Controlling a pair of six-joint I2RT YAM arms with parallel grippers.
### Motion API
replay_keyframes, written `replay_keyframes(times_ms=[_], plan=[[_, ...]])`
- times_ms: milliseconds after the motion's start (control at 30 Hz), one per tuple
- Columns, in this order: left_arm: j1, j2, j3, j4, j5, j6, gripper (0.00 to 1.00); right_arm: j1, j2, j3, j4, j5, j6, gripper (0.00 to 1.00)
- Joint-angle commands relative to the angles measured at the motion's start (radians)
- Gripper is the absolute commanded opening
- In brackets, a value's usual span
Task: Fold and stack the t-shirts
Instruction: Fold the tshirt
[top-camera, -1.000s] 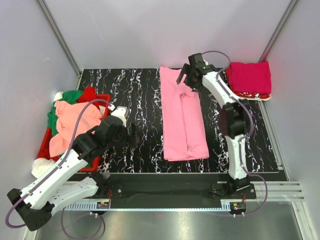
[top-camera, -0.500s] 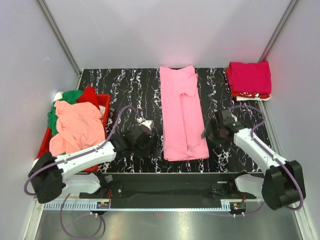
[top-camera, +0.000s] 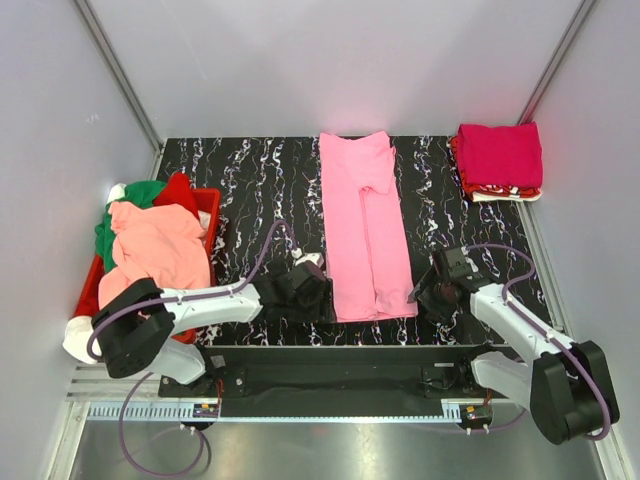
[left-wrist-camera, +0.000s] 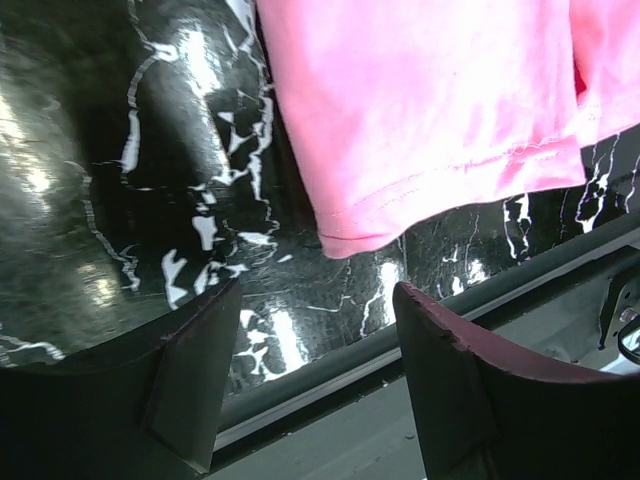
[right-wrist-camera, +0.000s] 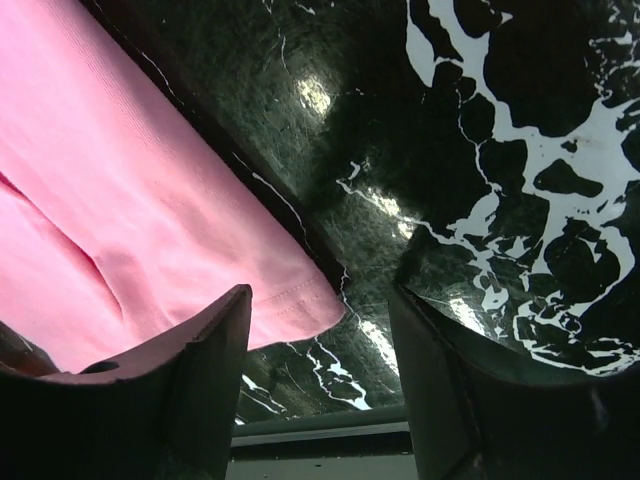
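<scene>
A light pink t-shirt (top-camera: 365, 230) lies folded into a long strip down the middle of the black marbled table (top-camera: 260, 190). Its near hem shows in the left wrist view (left-wrist-camera: 430, 110) and in the right wrist view (right-wrist-camera: 130, 210). My left gripper (top-camera: 318, 298) is open and empty, low over the table just left of the shirt's near left corner. My right gripper (top-camera: 422, 295) is open and empty, just right of the near right corner. A folded magenta t-shirt (top-camera: 500, 155) tops a stack at the far right. Salmon (top-camera: 155, 250), green (top-camera: 135, 195) and red shirts are heaped at the left.
A red plastic crate (top-camera: 205, 205) under the heap stands at the table's left edge. The table's near metal rail (left-wrist-camera: 400, 350) runs just below both grippers. Grey walls close in the back and sides.
My left gripper has moved right along the near edge to the pink shirt's near left corner. My right gripper has come from the shirt's far end down to its near right corner.
</scene>
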Motion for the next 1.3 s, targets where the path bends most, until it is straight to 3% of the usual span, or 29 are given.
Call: replay_keyframes(times_ms=[0,167,300,567,667,1000,1267], plan=[[-0.005,0.024,-0.006,0.077,0.009,-0.03,0.66,-0.001,0.012,0.003,0.058,-0.002,0.022,0.63],[-0.011,0.056,-0.014,0.093,0.009,-0.047,0.64,-0.001,0.012,0.001,0.059,-0.002,0.028,0.48],[-0.012,0.088,-0.013,0.109,0.009,-0.049,0.64,-0.001,0.012,0.006,0.055,-0.028,0.019,0.43],[-0.014,0.117,0.001,0.106,0.0,-0.05,0.63,-0.001,-0.039,-0.003,0.024,-0.051,-0.005,0.41],[-0.014,0.131,0.009,0.091,-0.012,-0.056,0.62,0.0,0.01,0.017,0.015,-0.065,-0.03,0.42],[-0.014,0.182,0.049,0.041,-0.038,-0.076,0.61,0.003,0.11,0.084,-0.036,-0.05,-0.079,0.55],[-0.014,0.197,0.04,0.066,-0.024,-0.07,0.48,0.005,0.158,0.099,-0.02,-0.062,-0.09,0.35]])
